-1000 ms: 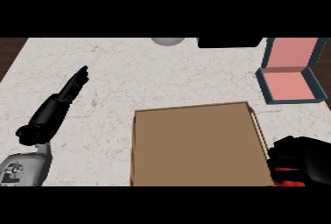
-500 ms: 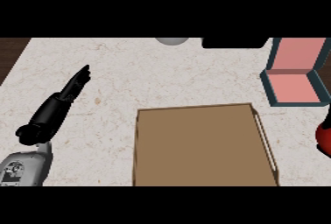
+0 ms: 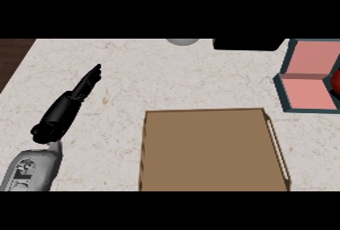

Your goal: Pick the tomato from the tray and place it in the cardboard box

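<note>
Now our left hand point(image 3: 73, 96) rests left of the tray point(image 3: 209, 150) on the worktop point(image 3: 166, 76), fingers straight, holding nothing. Our right hand is out of sight. Right of the tray, above the box point(image 3: 306, 76), we see the tomato point(image 3: 335, 81) at the edge.

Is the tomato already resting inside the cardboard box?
No: the tomato shows only as a red shape at the view's right edge beside the cardboard box, whose pink inside is bare.
</note>
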{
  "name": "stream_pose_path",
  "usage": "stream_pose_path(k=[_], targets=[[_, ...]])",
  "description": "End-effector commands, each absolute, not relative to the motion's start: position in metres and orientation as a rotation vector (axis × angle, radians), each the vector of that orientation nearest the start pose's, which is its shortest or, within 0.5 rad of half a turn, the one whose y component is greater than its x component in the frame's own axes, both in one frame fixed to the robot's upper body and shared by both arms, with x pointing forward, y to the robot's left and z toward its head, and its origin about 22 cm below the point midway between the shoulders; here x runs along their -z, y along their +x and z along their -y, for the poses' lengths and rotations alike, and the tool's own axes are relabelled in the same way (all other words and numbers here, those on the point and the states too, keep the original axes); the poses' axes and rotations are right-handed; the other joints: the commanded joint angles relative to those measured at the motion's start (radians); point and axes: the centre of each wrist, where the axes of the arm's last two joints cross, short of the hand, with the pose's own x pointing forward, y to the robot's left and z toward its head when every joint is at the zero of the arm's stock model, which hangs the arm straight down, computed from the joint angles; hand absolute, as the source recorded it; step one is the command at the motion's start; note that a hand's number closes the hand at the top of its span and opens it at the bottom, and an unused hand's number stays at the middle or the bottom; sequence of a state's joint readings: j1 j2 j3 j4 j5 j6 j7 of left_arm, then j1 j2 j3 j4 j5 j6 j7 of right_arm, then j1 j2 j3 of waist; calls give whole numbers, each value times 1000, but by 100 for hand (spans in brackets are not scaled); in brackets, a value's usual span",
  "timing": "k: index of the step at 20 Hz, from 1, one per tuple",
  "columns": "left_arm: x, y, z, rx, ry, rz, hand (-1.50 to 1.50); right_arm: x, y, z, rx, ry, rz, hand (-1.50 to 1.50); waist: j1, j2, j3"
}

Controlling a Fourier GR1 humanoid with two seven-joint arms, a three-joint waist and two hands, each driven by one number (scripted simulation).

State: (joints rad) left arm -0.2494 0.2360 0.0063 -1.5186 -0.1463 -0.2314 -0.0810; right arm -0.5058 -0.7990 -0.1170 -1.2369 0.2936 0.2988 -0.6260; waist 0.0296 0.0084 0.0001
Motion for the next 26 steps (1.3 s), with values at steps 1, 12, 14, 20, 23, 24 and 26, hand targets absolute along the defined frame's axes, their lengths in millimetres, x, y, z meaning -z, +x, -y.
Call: stream_pose_path(k=[1, 12, 14, 20, 23, 24, 26], targets=[[-70, 311, -244, 568, 61, 1787, 0, -191, 363, 413, -1227, -648, 1919, 150, 17, 9, 1], [-72, 308, -245, 592, 39, 1782, 0, -190, 377, 453, -1569, -587, 1451, 150, 44, 19, 2], [-74, 308, -248, 586, 41, 1791, 0, -187, 377, 461, -1593, -617, 1382, 150, 56, 22, 3], [-78, 312, -241, 568, 15, 1794, 0, -175, 381, 463, -1705, -402, 1351, -150, 44, 21, 3], [-73, 306, -244, 585, 29, 1786, 0, -170, 384, 463, -1644, -300, 1504, -150, 51, 22, 5], [-81, 308, -250, 574, 40, 1779, 0, -169, 382, 465, -1586, -270, 1579, -150, 42, 17, 5], [-77, 312, -251, 589, 36, 1774, 0, -167, 399, 443, -1407, -176, 1750, -150, 43, 23, 5]])
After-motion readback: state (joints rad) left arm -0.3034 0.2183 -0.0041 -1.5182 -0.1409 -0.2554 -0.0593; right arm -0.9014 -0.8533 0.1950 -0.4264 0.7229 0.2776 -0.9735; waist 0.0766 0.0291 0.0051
